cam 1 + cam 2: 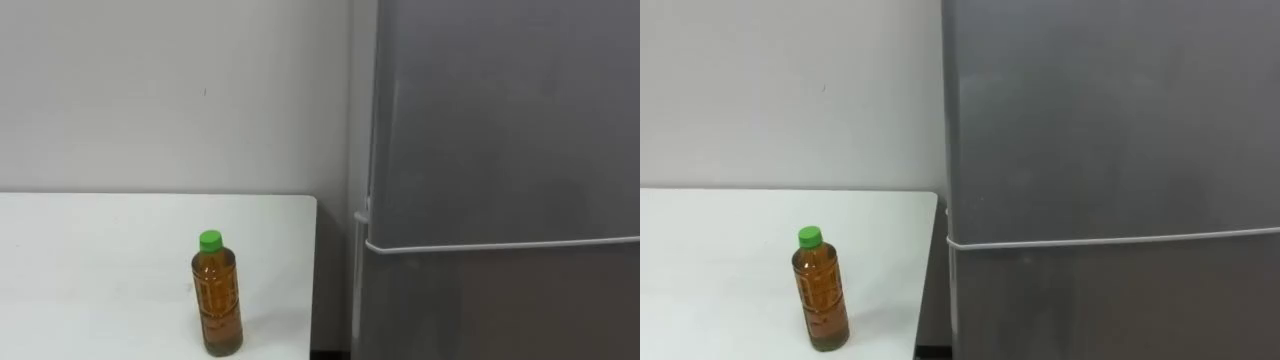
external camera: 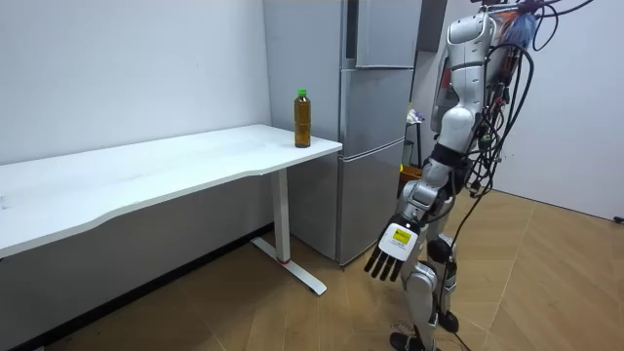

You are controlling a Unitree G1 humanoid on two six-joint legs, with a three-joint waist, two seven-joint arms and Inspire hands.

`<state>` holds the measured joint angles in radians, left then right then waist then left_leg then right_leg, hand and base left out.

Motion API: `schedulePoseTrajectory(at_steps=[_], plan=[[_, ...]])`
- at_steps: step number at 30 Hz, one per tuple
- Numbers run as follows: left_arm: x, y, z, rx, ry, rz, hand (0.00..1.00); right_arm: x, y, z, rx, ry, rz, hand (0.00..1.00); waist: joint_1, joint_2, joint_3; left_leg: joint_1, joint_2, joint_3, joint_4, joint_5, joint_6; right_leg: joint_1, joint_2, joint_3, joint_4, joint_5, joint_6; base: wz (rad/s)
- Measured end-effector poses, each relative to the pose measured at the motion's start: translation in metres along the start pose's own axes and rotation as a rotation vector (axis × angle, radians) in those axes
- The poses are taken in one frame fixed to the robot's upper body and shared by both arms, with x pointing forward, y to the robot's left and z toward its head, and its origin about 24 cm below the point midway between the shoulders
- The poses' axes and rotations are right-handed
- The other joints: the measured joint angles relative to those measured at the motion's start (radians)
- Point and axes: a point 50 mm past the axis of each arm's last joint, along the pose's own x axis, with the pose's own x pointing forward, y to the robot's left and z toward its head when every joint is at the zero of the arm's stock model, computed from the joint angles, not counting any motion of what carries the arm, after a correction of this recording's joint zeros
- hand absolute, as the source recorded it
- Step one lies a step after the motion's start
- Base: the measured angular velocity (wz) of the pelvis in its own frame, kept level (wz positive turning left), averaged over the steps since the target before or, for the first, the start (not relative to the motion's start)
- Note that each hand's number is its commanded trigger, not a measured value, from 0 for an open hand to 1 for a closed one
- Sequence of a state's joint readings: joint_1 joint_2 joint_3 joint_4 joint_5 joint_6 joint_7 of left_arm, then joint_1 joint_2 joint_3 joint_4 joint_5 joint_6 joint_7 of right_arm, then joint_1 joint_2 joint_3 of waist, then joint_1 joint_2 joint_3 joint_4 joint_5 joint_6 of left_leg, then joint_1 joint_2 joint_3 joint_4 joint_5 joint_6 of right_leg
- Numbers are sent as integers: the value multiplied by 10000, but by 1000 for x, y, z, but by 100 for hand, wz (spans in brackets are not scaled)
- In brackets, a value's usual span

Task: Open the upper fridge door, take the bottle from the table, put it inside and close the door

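So far nothing is done, we judge: the bottle (image 1: 217, 296) stands upright near the surface's (image 1: 100, 260) corner beside the fridge with its upper door ajar, while our left hand (image 2: 395, 244) hangs relaxed and empty, leaving grasping, door-opening and placing.

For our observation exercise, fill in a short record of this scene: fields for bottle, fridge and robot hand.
Bottle: clear plastic bottle of amber liquid with green cap, upright on white table, near its fridge-side edge
Fridge: tall grey fridge, upper door ajar, lower doors shut
Left robot hand: open, hanging beside the robot, apart from bottle
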<state>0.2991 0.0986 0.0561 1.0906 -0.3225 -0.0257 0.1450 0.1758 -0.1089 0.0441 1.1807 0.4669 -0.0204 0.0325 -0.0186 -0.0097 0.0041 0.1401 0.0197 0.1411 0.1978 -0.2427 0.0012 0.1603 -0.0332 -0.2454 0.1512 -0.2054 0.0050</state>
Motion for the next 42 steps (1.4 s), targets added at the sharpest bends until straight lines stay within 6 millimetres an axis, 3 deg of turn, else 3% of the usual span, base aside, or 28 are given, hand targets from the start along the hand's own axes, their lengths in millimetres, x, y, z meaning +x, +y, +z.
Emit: schedulePoseTrajectory(at_steps=[30, 37, 42], plan=[[-1, 7, -10, -283, 584, 712, 0, 1, -1, -2, 703, 233, -54, 0, 43, 40, -14, 71, -4, -60, 9, -1, 0, 144, 1, -48, -9, -11, -1, 0], [1, 16, 2, -1296, 239, 1580, 0, -1, -6, -3, 896, 175, -145, 0, 52, 247, -77, 48, 3, -109, 8, -7, 5, 140, 3, -55, 3, -11, -2, 0], [0, 24, 21, -2090, -513, 2126, 0, -1, -11, 0, 996, -1, -282, 0, 52, 441, -42, 91, -3, -91, -22, -8, 6, 187, 1, -40, 12, -11, -2, 0]])
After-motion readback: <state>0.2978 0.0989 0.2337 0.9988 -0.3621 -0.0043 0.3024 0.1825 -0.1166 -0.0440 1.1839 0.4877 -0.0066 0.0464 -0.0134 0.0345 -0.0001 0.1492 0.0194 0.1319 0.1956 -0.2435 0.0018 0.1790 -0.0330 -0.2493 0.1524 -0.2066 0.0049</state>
